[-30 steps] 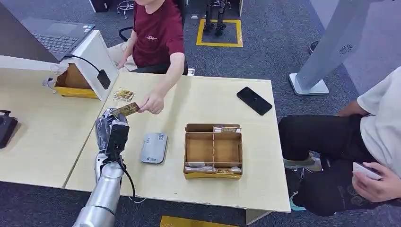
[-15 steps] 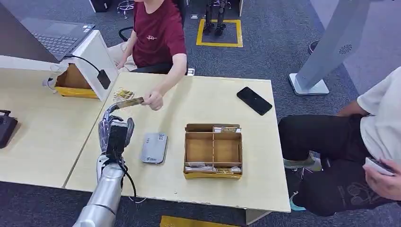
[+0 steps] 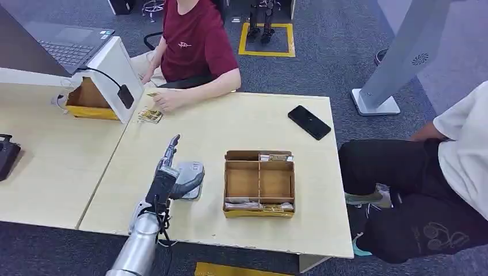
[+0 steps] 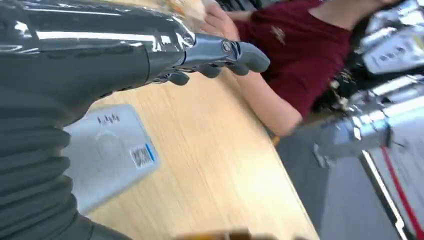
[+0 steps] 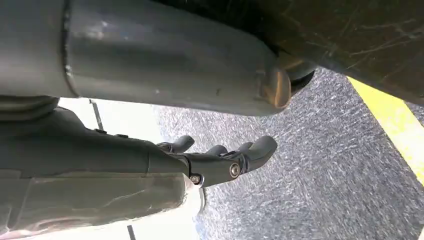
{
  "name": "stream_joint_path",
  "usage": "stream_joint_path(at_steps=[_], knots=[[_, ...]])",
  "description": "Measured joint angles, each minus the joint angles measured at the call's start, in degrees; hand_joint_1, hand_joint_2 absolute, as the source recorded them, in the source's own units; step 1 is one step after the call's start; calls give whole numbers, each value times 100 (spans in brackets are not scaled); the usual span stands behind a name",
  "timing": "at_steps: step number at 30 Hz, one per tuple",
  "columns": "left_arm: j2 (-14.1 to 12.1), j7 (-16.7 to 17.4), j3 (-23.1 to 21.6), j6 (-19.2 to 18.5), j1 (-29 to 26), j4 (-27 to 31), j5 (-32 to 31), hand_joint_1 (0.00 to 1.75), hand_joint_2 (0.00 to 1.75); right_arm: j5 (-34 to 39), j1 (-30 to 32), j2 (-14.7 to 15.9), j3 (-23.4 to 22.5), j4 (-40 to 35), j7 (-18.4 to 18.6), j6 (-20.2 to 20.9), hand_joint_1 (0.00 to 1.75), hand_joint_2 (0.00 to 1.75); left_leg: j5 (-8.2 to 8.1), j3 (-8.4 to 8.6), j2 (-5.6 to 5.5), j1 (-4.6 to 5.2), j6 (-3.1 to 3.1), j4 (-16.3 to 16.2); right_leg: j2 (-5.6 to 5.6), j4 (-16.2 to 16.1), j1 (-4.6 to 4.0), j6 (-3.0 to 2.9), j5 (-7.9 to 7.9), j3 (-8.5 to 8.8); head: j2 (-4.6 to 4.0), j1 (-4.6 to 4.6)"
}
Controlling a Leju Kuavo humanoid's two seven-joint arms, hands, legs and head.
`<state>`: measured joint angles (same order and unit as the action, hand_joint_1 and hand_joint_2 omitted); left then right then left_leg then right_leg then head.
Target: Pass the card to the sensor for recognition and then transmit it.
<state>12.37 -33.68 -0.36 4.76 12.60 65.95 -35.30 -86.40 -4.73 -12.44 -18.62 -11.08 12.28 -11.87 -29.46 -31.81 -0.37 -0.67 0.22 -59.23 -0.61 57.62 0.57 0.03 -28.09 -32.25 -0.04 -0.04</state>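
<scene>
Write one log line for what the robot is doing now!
left hand: empty, over grey sensor | card: with person's hand | right hand: hanging, empty

Office corner with grey carpet and two pale wood benches pushed together

Floor is speckled blue-grey carpet [image 3: 339, 63] all over, with a yellow taped square [image 3: 267, 39] marked out at the back and some dark equipment legs standing inside it. The main bench [image 3: 253, 123] has a light wood top, and a second bench [image 3: 46, 155] of the same finish butts up against its left side. A big white angled post on a flat base [image 3: 377, 103] stands on the carpet off to the right. Lighting is even and soft, no hard shadows anywhere.
</scene>
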Motion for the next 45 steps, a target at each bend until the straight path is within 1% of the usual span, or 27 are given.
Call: stream_joint_path(at_steps=[2, 3, 4, 6, 9, 10, 11, 12, 14, 15, 17, 19, 21, 23, 28, 30, 32, 34, 39, 43, 45], knots=[[-26, -22, -542, -85, -333, 494, -160, 0, 175, 4, -2, 0, -63, 0, 31, -15, 0, 0, 0, -3, -4, 0, 0, 0, 3, -1, 0, 2, -2, -1, 0, 0], [-57, 2, -794, -25, -453, 686, -269, 0, 175, 4, -2, 0, -87, 0, 39, -22, 0, 0, 0, -5, -6, 0, 0, 0, 5, -1, 0, 3, -2, -1, 0, 0], [-107, 31, -1082, 121, -567, 931, -464, 0, 175, 9, -2, 0, -138, 0, 41, -37, 0, 0, 0, -6, -5, 0, 1, 0, 5, -1, 0, 3, -2, -1, 0, 0], [-177, 72, -1541, 326, -657, 1183, -647, 0, 175, 11, -3, 0, -190, 0, 41, -55, 0, 0, 0, -7, -5, 0, 1, 0, 6, -1, 0, 3, -2, -1, 0, 0], [-260, 123, -1959, 435, -791, 1487, -747, 0, 175, 11, -3, 0, -231, 0, 41, -57, 0, 0, 0, -4, -3, 0, 0, 0, 6, -1, 0, 3, -2, -1, 0, -2], [-293, 112, -2092, 548, -830, 1563, -873, 0, 175, 11, -4, -2, -253, 0, 43, -59, 0, 0, 0, -4, -4, 0, 0, 0, 6, -1, 0, 3, -2, 0, 0, -2], [-315, 116, -2214, 762, -850, 1621, -1087, 0, 175, 13, -4, -2, -284, 0, 48, -59, 0, 0, 1, -3, -5, 0, 0, 0, 7, -1, 0, 3, -2, -1, 0, 2], [-339, 164, -2347, 1073, -856, 1673, -1394, 0, 175, 11, -4, -7, -308, 0, 52, -61, 0, 0, 1, -3, -5, 0, 0, 0, 7, -1, 0, 3, -2, -1, 0, -2], [-389, 396, -2684, 1709, -855, 1754, -2139, 0, 175, 9, -7, -17, -336, 0, 66, -66, 0, 0, 0, -4, -5, 0, 0, 0, 7, -1, 0, 3, -2, 0, 0, -2], [-405, 556, -2828, 2034, -852, 1758, -2559, 0, 175, 9, -8, -24, -347, 0, 74, -66, 0, 0, 0, -4, -5, 0, 0, 0, 7, -1, 0, 3, -2, 0, 0, 0], [-439, 949, -3159, 2523, -841, 1746, -3180, 0, 175, 4, -13, -33, -382, 0, 76, -66, 0, 0, 0, -4, -3, 0, 0, 0, 6, -1, 0, 3, -2, -1, 0, 0], [-485, 1244, -3425, 2831, -791, 1664, -3587, 0, 175, 2, -18, -35, -422, 0, 76, -66, 0, 0, 0, -4, -5, 0, 1, 0, 6, -1, 0, 3, -2, -1, 0, 0], [-522, 1325, -3614, 2968, -754, 1573, -3665, 0, 175, 0, -19, -37, -448, 0, 76, -66, 0, 0, 0, -4, -4, 1, 1, 0, 6, -1, 1, 3, -2, -1, 0, 0], [-553, 1346, -3745, 2999, -726, 1503, -3679, 0, 175, 0, -19, -37, -463, 0, 76, -66, 0, 0, 0, -4, -3, 1, 1, 0, 6, -1, 1, 3, -2, -1, 0, 0], [-614, 1395, -3901, 3012, -689, 1426, -3771, 0, 175, 0, -19, -39, -474, 0, 76, -66, 0, 0, 0, -3, -4, 0, 0, 0, 6, -1, 0, 3, -2, -1, 0, 0], [-638, 1563, -3942, 3096, -649, 1367, -4035, 0, 175, -9, -19, -39, -478, 0, 74, -66, 0, 0, 0, -3, -4, 0, 0, 0, 6, -1, 0, 3, -2, -1, 0, 0], [-645, 1898, -3964, 3317, -557, 1135, -4552, 0, 175, -17, -23, -42, -483, 0, 74, -59, 0, 0, 0, -3, -4, 0, 0, 0, 6, -1, 0, 3, -2, -1, 0, 0], [-656, 2213, -3964, 3421, -486, 908, -5036, 0, 175, -26, -23, -42, -485, -2, 74, -55, 0, 0, 0, -2, -3, 0, 0, 0, 6, -1, 1, 3, -2, -1, 0, 0], [-658, 2441, -3964, 3463, -305, 306, -5254, 0, 175, -33, -26, -46, -500, -2, 72, -48, 0, 0, 1, -3, -3, 0, 0, 0, 6, -1, 1, 3, -2, 0, 0, 0], [-656, 2439, -3962, 3465, -184, -68, -5200, 0, 175, -33, -26, -46, -503, 0, 72, -31, 0, 0, 0, -4, -4, 0, 0, 0, 6, -1, 1, 3, -2, -1, 0, 0], [-656, 2538, -3922, 3465, -115, -242, -5312, 0, 175, -33, -27, -46, -502, -2, 72, -31, 0, 0, 0, -4, -4, 0, 0, 0, 6, -1, 1, 3, -2, -1, 0, 0]])
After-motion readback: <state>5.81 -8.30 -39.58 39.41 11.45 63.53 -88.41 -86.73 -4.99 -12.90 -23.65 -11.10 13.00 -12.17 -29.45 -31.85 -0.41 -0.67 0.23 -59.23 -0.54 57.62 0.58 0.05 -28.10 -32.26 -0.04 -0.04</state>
